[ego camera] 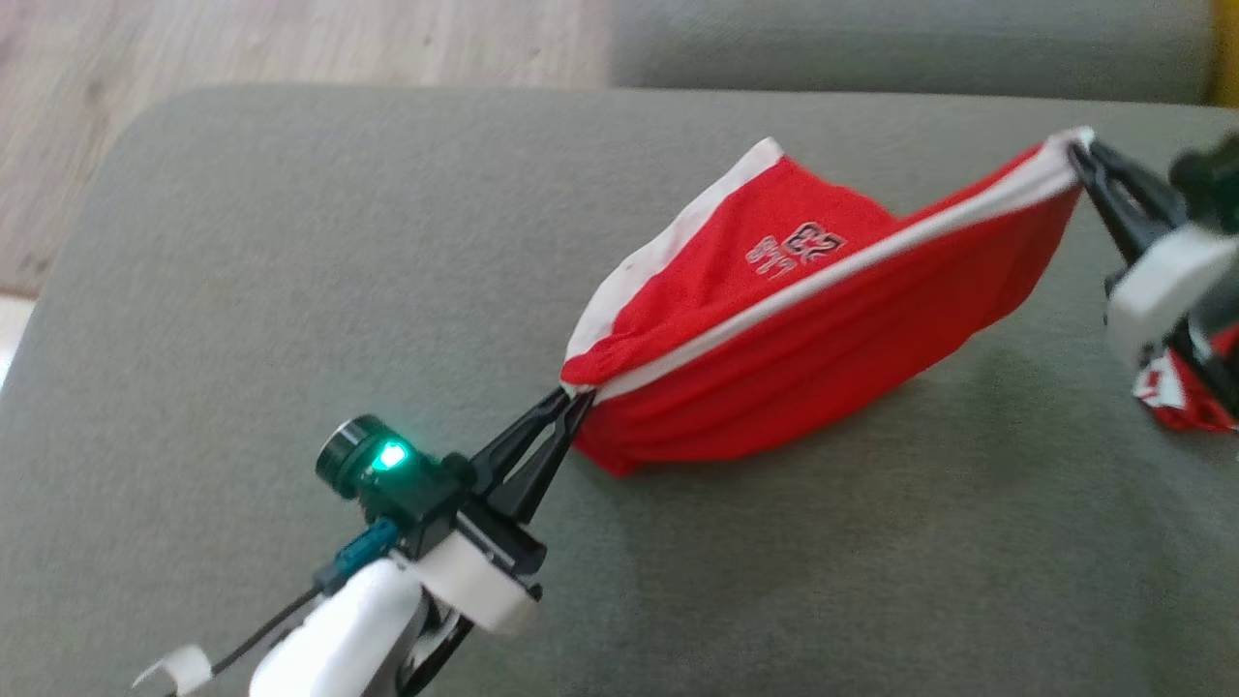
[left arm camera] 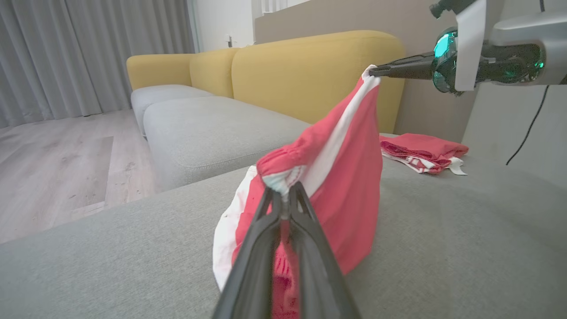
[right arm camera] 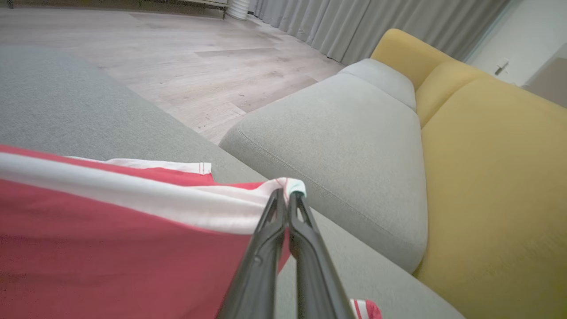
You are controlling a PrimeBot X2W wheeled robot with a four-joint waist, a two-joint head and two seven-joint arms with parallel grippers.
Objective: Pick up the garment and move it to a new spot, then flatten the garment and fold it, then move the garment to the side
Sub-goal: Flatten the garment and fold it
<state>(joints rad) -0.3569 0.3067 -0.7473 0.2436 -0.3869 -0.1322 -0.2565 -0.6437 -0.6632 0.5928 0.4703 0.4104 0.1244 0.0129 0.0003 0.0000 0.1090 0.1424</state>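
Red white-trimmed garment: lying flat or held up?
Held up: the red white-trimmed garment hangs stretched between the left end effector and right end effector, its bottom resting on the grey fabric cushion.

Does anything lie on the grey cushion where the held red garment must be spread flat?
Nothing visible does. The left gripper and right gripper pinch the garment over bare cushion; a folded red cloth lies apart, near the right gripper.

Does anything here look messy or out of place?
A second red cloth lies folded on the cushion near the right gripper. The garment itself hangs undamaged between that and the left gripper.
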